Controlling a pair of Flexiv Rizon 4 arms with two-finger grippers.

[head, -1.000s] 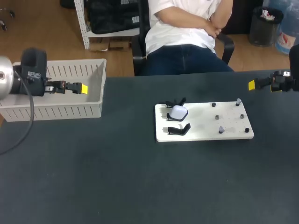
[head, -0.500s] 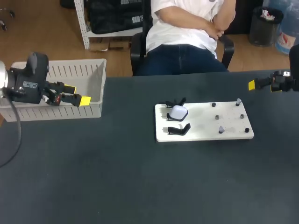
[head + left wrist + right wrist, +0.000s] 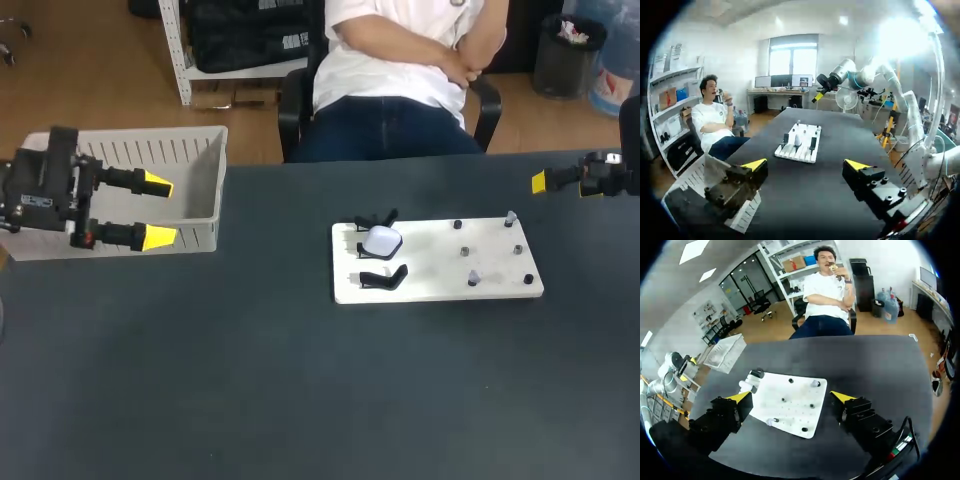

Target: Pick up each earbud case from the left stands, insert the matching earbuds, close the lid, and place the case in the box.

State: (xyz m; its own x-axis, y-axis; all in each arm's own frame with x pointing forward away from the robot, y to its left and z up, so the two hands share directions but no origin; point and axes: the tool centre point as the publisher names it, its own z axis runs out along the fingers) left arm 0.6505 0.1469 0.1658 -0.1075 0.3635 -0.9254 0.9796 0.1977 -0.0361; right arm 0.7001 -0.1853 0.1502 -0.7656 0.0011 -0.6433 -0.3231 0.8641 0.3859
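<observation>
**Head view.** Left gripper [image 3: 155, 210] at far left of frame, fingers spread wide, tips overlapping the box [image 3: 190, 150] in the upper left. Right gripper [image 3: 540, 182] at right edge, upper half; one yellow tip visible, spread not readable here. White board [image 3: 440, 262] right of centre on dark table [image 3: 250, 380]. White case [image 3: 381, 240] at left end of board, among black stands [image 3: 383, 277], well apart from both grippers.

**Left wrist view.** Left gripper [image 3: 805, 165] wide open, held clear of the table. Box [image 3: 700, 182] beside and under one finger. Board [image 3: 802, 150] well ahead, with case [image 3: 796, 140] on it between stands. Right gripper [image 3: 819, 95] beyond the board, above the table.

**Right wrist view.** Right gripper [image 3: 790, 396] wide open. Board [image 3: 799, 395] ahead of and under the fingers. Case [image 3: 746, 386] at the board's end, just beside one fingertip in the picture, contact not confirmed. Box [image 3: 725, 352] well beyond the case.
</observation>
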